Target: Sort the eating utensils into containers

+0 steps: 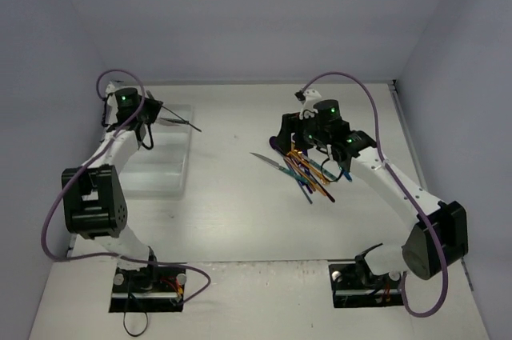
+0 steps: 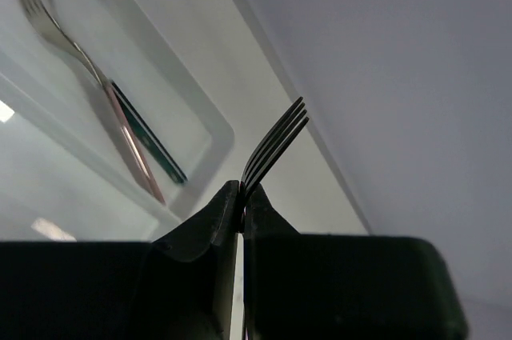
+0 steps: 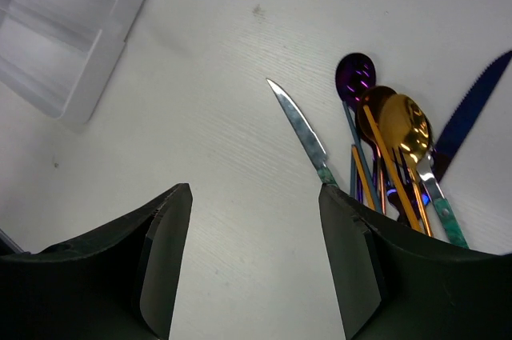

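Note:
My left gripper (image 1: 154, 120) is shut on a dark fork (image 1: 181, 123) and holds it above the far end of the white tray (image 1: 164, 172). In the left wrist view the fingertips (image 2: 232, 204) pinch the fork, whose tines (image 2: 276, 142) stick up past them. A silver fork with a pink handle (image 2: 80, 60) and a teal handle (image 2: 148, 144) lie in a tray compartment (image 2: 218, 128). My right gripper (image 1: 298, 146) is open and empty above the utensil pile (image 1: 310, 176). Its view shows a silver knife (image 3: 300, 132), a purple spoon (image 3: 356, 76), a gold spoon (image 3: 404, 124) and a blue knife (image 3: 472, 104).
The tray's corner shows at the top left of the right wrist view (image 3: 80, 76). Grey walls close in the table at the back and both sides. The silver knife (image 1: 268, 162) lies at the pile's left edge, pointing toward the tray.

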Robot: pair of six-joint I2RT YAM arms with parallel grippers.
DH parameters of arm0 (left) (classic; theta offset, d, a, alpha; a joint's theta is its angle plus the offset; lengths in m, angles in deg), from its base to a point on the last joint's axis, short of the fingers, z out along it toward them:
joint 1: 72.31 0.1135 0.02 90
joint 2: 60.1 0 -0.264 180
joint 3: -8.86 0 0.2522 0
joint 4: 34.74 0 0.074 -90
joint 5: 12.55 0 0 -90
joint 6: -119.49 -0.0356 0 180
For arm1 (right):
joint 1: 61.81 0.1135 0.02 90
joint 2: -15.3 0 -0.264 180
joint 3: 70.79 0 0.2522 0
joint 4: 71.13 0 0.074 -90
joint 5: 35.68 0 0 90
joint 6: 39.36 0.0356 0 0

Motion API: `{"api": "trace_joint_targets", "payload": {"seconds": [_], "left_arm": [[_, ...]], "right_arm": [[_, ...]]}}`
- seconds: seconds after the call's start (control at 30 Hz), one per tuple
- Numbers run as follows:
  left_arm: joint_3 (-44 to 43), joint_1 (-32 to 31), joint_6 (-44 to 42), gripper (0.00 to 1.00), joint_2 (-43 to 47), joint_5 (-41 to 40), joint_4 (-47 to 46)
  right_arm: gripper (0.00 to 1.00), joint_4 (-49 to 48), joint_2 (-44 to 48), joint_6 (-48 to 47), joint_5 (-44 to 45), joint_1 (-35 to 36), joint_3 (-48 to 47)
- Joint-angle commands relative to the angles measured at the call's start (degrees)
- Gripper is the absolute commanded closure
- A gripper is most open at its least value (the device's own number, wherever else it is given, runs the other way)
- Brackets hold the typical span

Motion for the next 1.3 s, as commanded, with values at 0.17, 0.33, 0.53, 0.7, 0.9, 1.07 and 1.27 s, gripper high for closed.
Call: {"api": "trace_joint_targets", "payload": {"seconds": [0.17, 0.33, 0.53, 0.7, 0.9, 1.07, 1.27], "left_arm": [[-15.47, 5.89, 6.10, 1.00, -16.29, -6.70, -8.16], [-20.53, 6.41, 6.16, 0.93, -22.62, -7.57, -8.33], [-20.31, 6.41, 4.74, 0.66, -22.77, -8.02, -8.06], [-16.48, 6.41, 2.97, 0.33, -17.65, -8.51, -5.63], [-13.92, 6.28, -1.83, 0.21, -11.58, -7.91, 0.61], [-11.27, 4.53, -7.82, 0.21, -4.85, -5.76, 8.01], [-8.87, -4.96, -21.86, 0.21, 6.43, -1.80, 20.45]], "right_arm": [[0.36, 4.86, 8.90, -3.28, 5.16, -3.04, 4.49], [0.35, 6.51, 10.37, -3.59, 7.11, -4.15, 5.36], [0.33, 7.27, 10.24, -4.34, 10.47, -4.97, 5.78], [0.33, 7.40, 9.00, -4.73, 12.52, -5.27, 5.60], [0.33, 7.45, 7.09, -4.44, 14.96, -5.37, 4.63], [0.39, 7.45, 3.09, -2.13, 17.45, -5.37, 2.98], [0.65, 7.36, -4.56, 1.50, 17.04, -5.38, 1.60]]}}
